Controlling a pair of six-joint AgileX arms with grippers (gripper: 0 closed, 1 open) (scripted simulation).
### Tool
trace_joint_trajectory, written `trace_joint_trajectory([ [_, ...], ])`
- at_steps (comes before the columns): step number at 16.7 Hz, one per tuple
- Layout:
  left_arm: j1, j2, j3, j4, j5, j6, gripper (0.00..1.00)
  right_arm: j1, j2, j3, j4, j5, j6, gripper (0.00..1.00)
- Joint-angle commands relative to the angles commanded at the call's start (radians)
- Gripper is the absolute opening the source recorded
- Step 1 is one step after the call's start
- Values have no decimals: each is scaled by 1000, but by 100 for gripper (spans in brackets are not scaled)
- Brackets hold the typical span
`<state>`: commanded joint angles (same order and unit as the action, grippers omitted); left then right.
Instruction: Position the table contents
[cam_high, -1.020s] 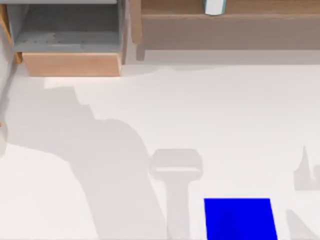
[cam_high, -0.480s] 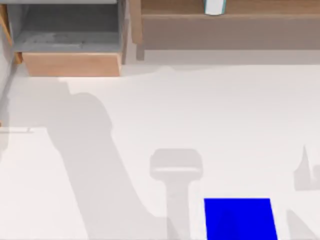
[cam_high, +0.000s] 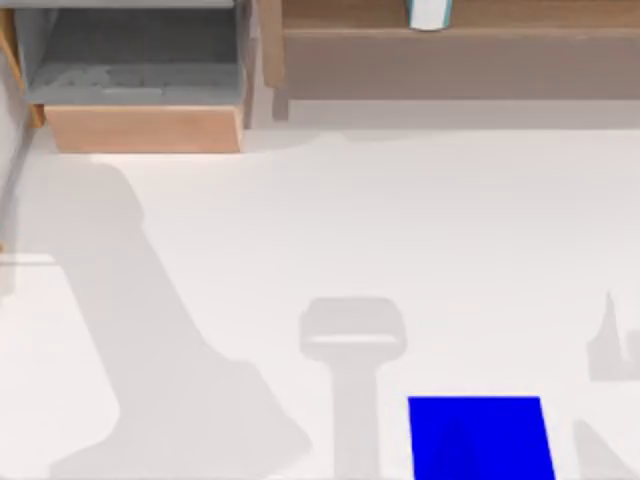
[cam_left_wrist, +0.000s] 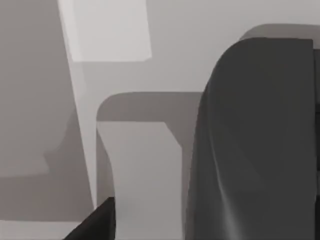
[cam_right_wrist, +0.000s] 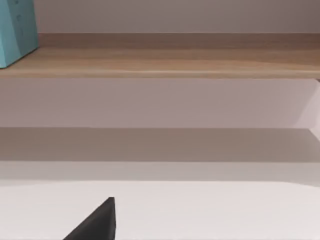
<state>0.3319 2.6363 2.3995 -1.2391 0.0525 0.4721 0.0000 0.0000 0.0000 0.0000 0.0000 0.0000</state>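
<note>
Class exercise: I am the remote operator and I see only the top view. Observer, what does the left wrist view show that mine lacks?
Observer: A large dark grey rounded shape sits close to that camera. It may be the mouse, but I cannot confirm it.
Operator: And the right wrist view?
Observer: It faces the wooden shelf side-on, with open space between the board and the table.
Operator: The small item up there?
Observer: The small item stands on the board and shows a plain light-blue side face.

Bright, even light (soft shadows) across table (cam_high: 400, 220).
</note>
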Motion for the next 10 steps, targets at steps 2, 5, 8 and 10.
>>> trace_joint_trajectory([
  [2, 0, 0, 0, 0, 0, 0, 100, 0, 0, 0, 0, 0, 0, 100],
  [5, 0, 0, 0, 0, 0, 0, 77, 0, 0, 0, 0, 0, 0, 100],
  [8, 0, 0, 0, 0, 0, 0, 55, 0, 0, 0, 0, 0, 0, 100],
  [10, 0, 0, 0, 0, 0, 0, 40, 0, 0, 0, 0, 0, 0, 100],
])
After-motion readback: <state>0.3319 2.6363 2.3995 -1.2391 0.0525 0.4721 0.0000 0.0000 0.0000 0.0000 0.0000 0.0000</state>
